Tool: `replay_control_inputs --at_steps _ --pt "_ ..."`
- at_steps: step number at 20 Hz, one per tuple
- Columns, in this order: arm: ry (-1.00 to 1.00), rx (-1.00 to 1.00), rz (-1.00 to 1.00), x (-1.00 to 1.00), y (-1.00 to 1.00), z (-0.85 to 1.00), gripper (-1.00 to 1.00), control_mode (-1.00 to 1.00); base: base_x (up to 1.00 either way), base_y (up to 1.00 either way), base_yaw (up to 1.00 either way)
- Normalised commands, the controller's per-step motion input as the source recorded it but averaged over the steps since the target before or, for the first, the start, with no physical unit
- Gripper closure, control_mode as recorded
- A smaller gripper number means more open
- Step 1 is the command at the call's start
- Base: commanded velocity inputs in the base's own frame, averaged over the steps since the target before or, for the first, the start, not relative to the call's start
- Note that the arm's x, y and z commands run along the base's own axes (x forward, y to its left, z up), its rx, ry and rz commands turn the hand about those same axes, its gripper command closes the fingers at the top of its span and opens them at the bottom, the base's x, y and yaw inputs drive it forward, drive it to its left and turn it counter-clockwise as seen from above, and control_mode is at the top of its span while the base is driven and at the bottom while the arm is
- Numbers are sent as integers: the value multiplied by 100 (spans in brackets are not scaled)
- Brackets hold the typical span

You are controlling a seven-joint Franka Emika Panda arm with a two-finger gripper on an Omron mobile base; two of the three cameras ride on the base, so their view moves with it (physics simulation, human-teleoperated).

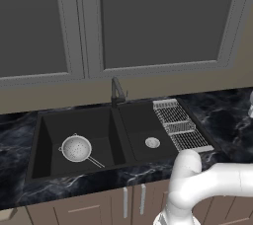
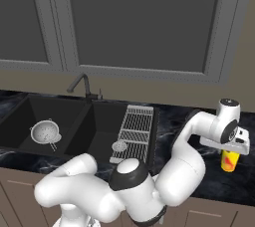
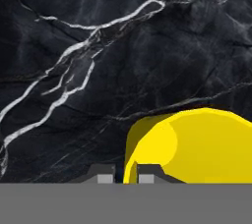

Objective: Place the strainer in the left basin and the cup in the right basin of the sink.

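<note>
With the strainer (image 1: 76,148) already sitting in the left basin (image 1: 94,123), the gripper (image 3: 122,174) is pinching narrow on the cup (image 2: 229,160) rim at the counter (image 2: 199,181), readying a lift toward the right basin (image 1: 141,125).

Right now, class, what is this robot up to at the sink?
The strainer already lies in the left basin. The arm has reached out over the countertop to the right of the sink, and the gripper is closing on the rim of the yellow cup, which stands on the counter, not yet in the right basin.
</note>
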Motion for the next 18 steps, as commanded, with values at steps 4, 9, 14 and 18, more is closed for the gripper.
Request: replay_control_inputs --at_steps 4,9,14,18 --pt "0 0 0 0 0 0 100 -100 0 0 0" --pt "0 0 0 -6 0 39 100 -100 0 0 0" --pt "-1 0 0 -4 0 60 100 -100 0 0 0" --pt "0 0 0 -28 26 63 100 -100 0 0 0"
